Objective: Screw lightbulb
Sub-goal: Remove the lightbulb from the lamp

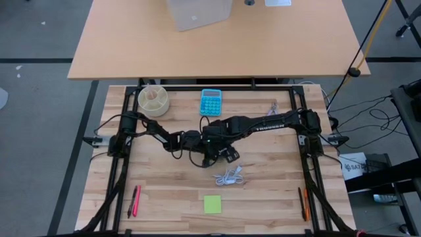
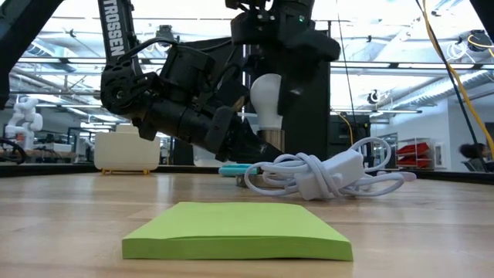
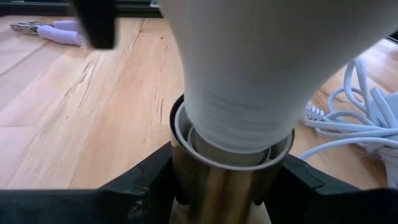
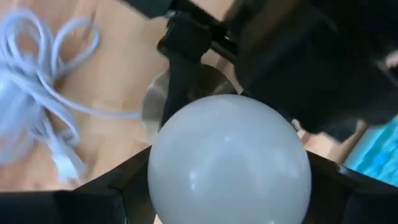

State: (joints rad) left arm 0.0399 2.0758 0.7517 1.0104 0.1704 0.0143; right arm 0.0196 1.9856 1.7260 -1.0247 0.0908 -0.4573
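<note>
We see both arms meeting over the middle of the wooden bench (image 1: pixel 263 184). The left claw (image 3: pixel 227 186) is clamped on a brass-coloured socket (image 3: pixel 217 180), one dark finger on either side of it, holding it upright on the bench. The lightbulb (image 2: pixel 268 99) stands upright directly above that claw, its ribbed pale base sitting in the socket's mouth and its white globe rising into the right claw (image 4: pixel 230 168), which comes down from above with its two fingers closed on opposite sides of the globe. From the high view the bulb itself is hidden under the arms, so how deep the base sits in the socket we can only judge as partly in. Just beside the two claws, on the near side, lies a coiled white cable (image 1: pixel 229 176); farther toward the near edge lies a green sticky-note pad (image 1: pixel 212 204). Behind the claws, toward the far edge, sits a blue calculator (image 1: pixel 211 102).
</note>
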